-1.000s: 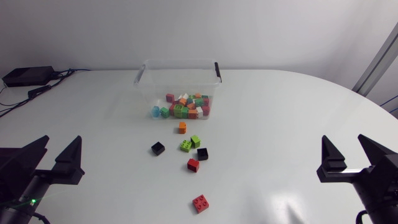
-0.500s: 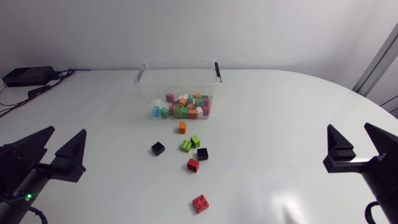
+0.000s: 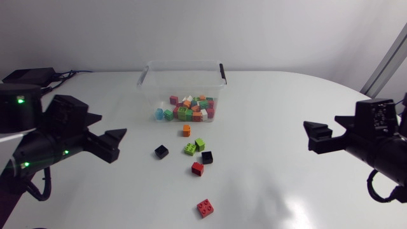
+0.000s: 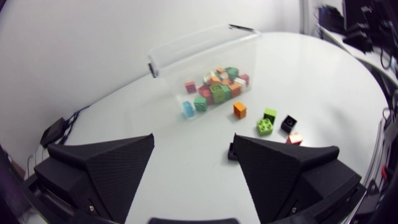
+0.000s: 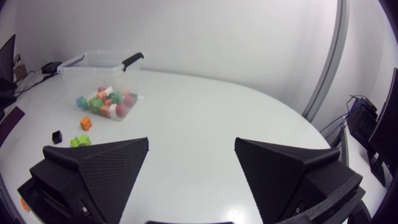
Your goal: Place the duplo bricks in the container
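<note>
- The clear, open-topped container (image 3: pixel 181 79) stands upright at the far middle of the white table (image 3: pixel 280 102). It has a black handle (image 3: pixel 222 71) at its right end.
- A heap of bricks (image 3: pixel 189 108) in red, green, orange, white, pink and blue lies inside the container, crowded against its near wall.
- 7 loose bricks lie on the table in front of the container, none of them touched by a gripper.
- The orange brick (image 3: pixel 186 130) lies closest to the container, just in front of its near wall.
- The 2 light green bricks (image 3: pixel 195 147) lie touching each other, a little nearer the robot than the orange brick.
- The black brick (image 3: pixel 161 151) lies apart from the green pair, on the left arm's side.
- The second black brick (image 3: pixel 207 157) lies just beside the green pair, on the right arm's side.
- The red brick (image 3: pixel 198 168) lies just in front of the second black brick.
- The last red brick (image 3: pixel 205 208) lies alone, well apart from the others and nearest the robot.
- The left gripper (image 4: pixel 193 140) has its fingers spread wide with nothing between them. In the head view it hangs over the table's left part and points toward the loose bricks. In its wrist view the container and loose bricks lie ahead of it.
- The right gripper (image 5: pixel 191 142) is also spread wide and empty. It is over the table's right part, well apart from every brick, and points toward the middle.
</note>
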`<state>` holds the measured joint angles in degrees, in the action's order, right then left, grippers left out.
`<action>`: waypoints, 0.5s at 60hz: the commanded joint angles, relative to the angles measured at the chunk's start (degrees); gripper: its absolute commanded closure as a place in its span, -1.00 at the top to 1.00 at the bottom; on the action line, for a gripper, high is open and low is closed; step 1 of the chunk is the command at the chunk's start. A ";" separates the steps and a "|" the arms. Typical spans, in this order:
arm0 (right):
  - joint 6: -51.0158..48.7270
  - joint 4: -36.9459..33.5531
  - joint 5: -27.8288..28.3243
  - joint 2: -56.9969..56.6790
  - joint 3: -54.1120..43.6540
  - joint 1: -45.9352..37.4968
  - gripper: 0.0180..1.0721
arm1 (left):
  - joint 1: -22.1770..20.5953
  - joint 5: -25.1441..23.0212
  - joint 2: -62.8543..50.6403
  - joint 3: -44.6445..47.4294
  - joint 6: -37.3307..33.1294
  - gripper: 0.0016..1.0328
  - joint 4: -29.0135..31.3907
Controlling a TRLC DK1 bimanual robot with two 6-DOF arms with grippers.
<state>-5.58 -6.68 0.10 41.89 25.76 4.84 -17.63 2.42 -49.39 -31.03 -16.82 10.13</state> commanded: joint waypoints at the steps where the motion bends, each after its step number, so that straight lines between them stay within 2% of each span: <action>1: 0.57 -3.17 0.43 4.78 2.98 1.57 0.90 | -3.03 0.22 -3.35 -2.20 -9.02 0.69 2.09; 4: 0.57 -4.31 0.43 6.36 3.68 2.54 0.90 | -4.17 0.22 -4.49 -2.28 -10.60 0.69 3.23; 6: 0.57 -6.33 0.43 7.86 4.74 3.86 0.90 | -5.84 -0.39 -6.16 -3.08 -13.06 0.70 6.66; 17: -1.01 -10.99 3.33 12.87 7.64 6.67 0.90 | -9.09 -8.13 -11.61 -3.69 -21.50 0.69 14.57; 23: -6.11 -12.57 3.33 15.94 8.43 10.10 0.90 | -13.75 -9.53 -14.25 -2.28 -25.54 0.69 16.85; 27: -10.85 -15.21 3.24 17.70 9.66 12.30 0.90 | -15.51 -10.15 -15.65 -2.11 -27.30 0.69 18.26; 30: -12.87 -17.76 3.51 20.07 11.24 13.26 0.90 | -16.03 -12.61 -17.15 -2.37 -28.97 0.69 19.93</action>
<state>-13.78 -22.00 3.25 59.00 34.54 16.49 -32.42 -8.12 -64.20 -33.01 -41.69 28.10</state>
